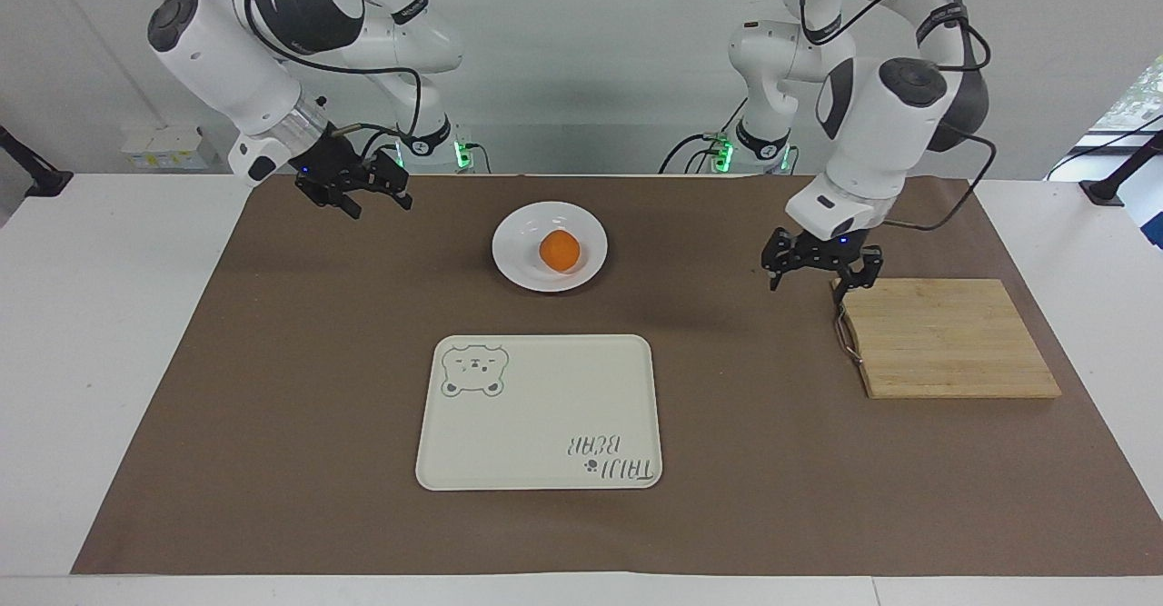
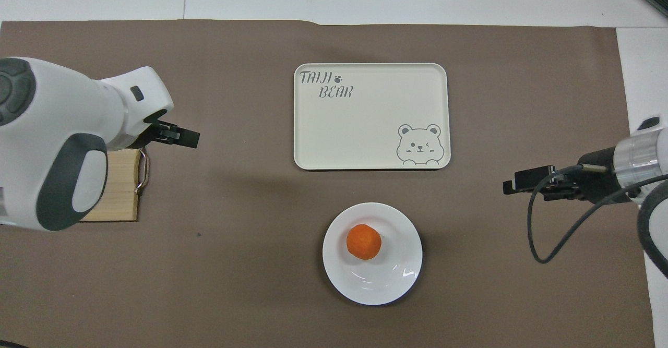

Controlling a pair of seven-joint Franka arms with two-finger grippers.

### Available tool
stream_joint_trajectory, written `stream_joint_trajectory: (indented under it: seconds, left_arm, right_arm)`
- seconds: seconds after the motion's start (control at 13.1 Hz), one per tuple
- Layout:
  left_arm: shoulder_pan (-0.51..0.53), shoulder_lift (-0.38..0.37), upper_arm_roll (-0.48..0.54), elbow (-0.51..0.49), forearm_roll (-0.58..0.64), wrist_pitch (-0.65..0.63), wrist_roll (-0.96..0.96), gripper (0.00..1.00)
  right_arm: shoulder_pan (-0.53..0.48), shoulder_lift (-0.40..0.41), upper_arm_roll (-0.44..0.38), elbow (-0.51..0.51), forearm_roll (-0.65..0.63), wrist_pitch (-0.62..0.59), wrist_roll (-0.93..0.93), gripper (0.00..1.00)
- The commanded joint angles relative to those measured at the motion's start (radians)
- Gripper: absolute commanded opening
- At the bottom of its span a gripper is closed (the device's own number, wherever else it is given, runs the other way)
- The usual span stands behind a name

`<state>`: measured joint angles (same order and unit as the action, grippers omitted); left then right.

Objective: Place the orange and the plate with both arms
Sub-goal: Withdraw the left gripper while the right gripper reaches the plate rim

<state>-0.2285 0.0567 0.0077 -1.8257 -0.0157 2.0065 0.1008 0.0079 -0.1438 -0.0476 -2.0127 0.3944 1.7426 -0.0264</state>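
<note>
One orange (image 1: pixel 560 251), one plate (image 1: pixel 520 265), one tray and one cutting board are counted on the brown mat, plus two arms. Nearest the robots, the glossy white plate is found, round with a wide rim and a shallow well, and the small bright-orange fruit is seen resting in that well, a bit off-centre toward the tray. Nothing is touching either of them. Both grippers are held up in the air, well apart from the plate. The left gripper (image 1: pixel 820 268) is hung over the mat just beside the handle edge of the bamboo cutting board (image 1: pixel 945 338), fingers spread open and empty. The right gripper (image 1: pixel 356 190) is held over the mat toward the right arm's end of the table, fingers parted too, nothing in them. Farther from the robots than the plate, the cream rectangular tray (image 1: pixel 540 412) with the bear drawing and "TAIJI BEAR" lettering is laid flat, bare. The board is set toward the left arm's end, its metal handle (image 1: pixel 846 334) turned toward the tray.
</note>
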Motion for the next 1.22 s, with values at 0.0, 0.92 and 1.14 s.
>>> stream_joint_trajectory:
  seconds: [0.0, 0.92, 1.14]
  left_arm:
    - [0.029, 0.002, -0.014, 0.103, 0.017, -0.133, 0.028, 1.00]
    - [0.072, -0.075, -0.003, 0.260, 0.019, -0.466, 0.027, 1.00]
    - [0.074, -0.083, -0.003, 0.249, 0.020, -0.469, 0.027, 1.00]
  right_arm:
    - [-0.005, -0.020, 0.005, -0.142, 0.104, 0.095, -0.088, 1.00]
    - [0.124, 0.053, 0.008, -0.469, 0.507, 0.409, -0.453, 1.00]
    - [0.135, 0.088, 0.008, -0.515, 0.665, 0.440, -0.602, 1.00]
